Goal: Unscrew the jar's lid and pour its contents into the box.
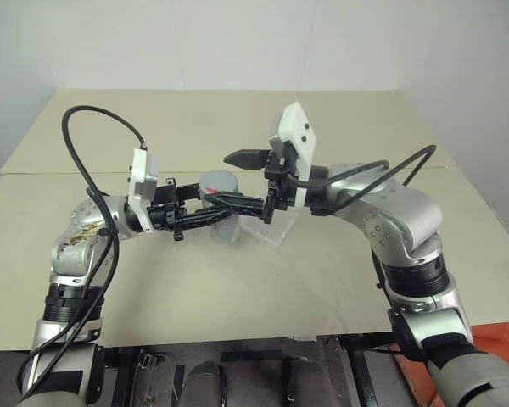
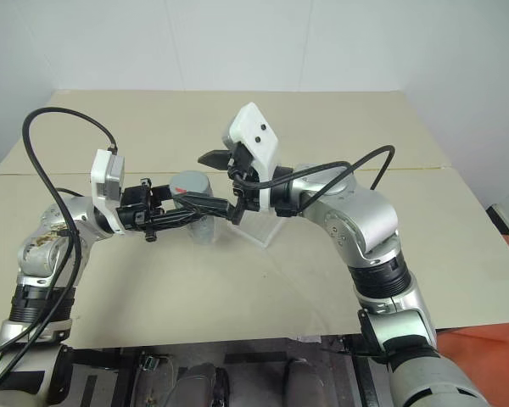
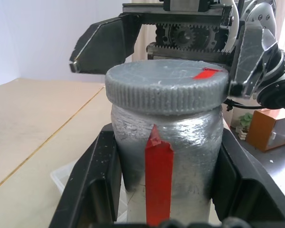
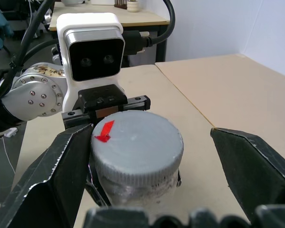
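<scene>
Clearly the jar (image 3: pixel 164 137) is being held up for the cap to be worked: the left pincer (image 1: pixel 205 214) is clamped on its silvery body, one black finger pressed against each side below the ribbed rim, which keeps it upright above the tabletop (image 1: pixel 237 280) and leaves the lid (image 4: pixel 135 142) fully exposed. That lid looks seated on the jar, its red mark on top, so the unscrewing seems not yet done. The right pincer (image 4: pixel 152 156) reaches in from the right with its fingers spread wide, one on each side of the lid; the finger on the red-mark side lies very near or against the rim, while the other stands well apart from it. Judging by this, it is lined up to close on the lid and twist. The box (image 1: pixel 267 227) of clear plastic sits on the tabletop just right of and a little behind the jar, under the right wrist, so a later pour would need only a short tilt. Around the two arms the tabletop offers plenty of room, with its edges well away from the jar. The contents cannot be seen inside the closed jar.
</scene>
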Tool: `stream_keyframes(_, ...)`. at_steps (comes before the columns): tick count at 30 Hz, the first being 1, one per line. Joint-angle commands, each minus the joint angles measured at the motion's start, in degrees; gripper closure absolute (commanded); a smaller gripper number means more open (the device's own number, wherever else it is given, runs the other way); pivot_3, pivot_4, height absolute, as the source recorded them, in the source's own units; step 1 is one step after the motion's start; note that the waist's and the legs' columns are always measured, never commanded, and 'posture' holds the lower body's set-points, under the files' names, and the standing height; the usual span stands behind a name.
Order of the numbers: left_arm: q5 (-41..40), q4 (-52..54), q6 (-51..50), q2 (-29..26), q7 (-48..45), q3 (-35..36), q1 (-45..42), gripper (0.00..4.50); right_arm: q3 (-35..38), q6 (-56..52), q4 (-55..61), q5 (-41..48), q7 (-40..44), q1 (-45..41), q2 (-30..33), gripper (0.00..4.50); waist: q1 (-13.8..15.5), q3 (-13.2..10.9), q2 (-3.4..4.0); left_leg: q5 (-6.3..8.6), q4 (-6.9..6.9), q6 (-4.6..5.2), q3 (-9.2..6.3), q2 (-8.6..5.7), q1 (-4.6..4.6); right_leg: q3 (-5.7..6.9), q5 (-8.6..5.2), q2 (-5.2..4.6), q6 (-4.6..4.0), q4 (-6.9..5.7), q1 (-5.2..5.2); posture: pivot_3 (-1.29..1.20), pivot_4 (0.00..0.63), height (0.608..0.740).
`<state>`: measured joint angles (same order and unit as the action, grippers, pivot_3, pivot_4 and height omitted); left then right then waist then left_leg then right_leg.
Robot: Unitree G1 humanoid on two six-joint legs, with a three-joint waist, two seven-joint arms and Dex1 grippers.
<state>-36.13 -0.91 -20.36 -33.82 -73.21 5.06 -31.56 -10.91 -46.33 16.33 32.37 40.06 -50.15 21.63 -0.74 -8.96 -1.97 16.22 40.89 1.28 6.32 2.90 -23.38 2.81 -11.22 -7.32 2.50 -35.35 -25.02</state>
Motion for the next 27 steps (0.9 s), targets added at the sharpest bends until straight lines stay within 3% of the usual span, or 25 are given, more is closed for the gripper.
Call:
stream_keyframes(1, -1.74, 2.12, -0.07, -0.97, -0.74, 1.67, -0.07, 2.42, 3.68, 0.22, 0.75, -0.37, -0.9, 0.31, 1.66, 0.0, 0.0, 0.0, 0.0, 0.0, 0.0, 0.0, 0.0, 0.0, 0.0, 0.0, 0.0, 0.0, 0.0, 0.0, 0.0, 0.0, 0.15, 0.74)
stream_keyframes(27, -2.31, 3.8, -1.42, -1.87, -1.45, 2.25, 1.29, 2.42, 4.97, -0.05, -1.84, -1.25, -3.22, 0.41, 3.46, 0.0, 0.01, 0.0, 0.0, 0.0, 0.0, 0.0, 0.0, 0.0, 0.0, 0.0, 0.0, 0.0, 0.0, 0.0, 0.0, 0.0, 0.15, 0.74)
